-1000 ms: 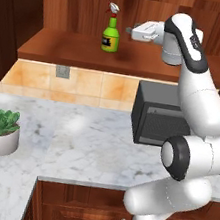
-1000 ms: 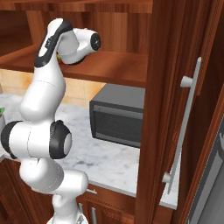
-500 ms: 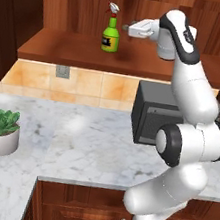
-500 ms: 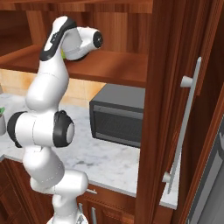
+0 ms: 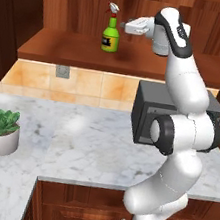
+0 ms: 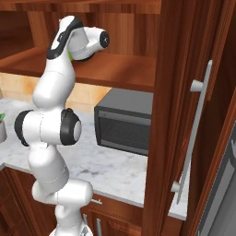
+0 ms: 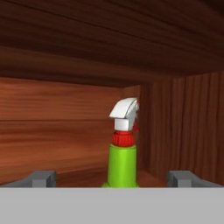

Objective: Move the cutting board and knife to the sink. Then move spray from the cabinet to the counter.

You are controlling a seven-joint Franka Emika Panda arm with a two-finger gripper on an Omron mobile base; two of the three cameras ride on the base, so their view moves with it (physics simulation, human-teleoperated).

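The spray (image 5: 111,34) is a green bottle with a dark label and a white-and-red trigger head, upright on the shelf of the reddish-brown wall cabinet (image 5: 66,51). My gripper (image 5: 128,27) is held level just right of the bottle's neck, open and empty. In the hand view the spray (image 7: 122,161) stands straight ahead, between my two wide-apart fingertips (image 7: 42,178) but farther back. A sliver of the green spray (image 6: 71,56) peeks out behind my arm. The white marble counter (image 5: 77,137) lies below. The cutting board, knife and sink are out of view.
A dark microwave (image 5: 147,113) sits on the counter under the shelf, behind my arm. A potted succulent (image 5: 0,131) stands at the counter's left front. A tall wooden door with a metal bar handle (image 6: 195,133) rises on the right.
My hand has slid left along the shelf toward the spray. The bottle has not moved and the jaws stayed open.
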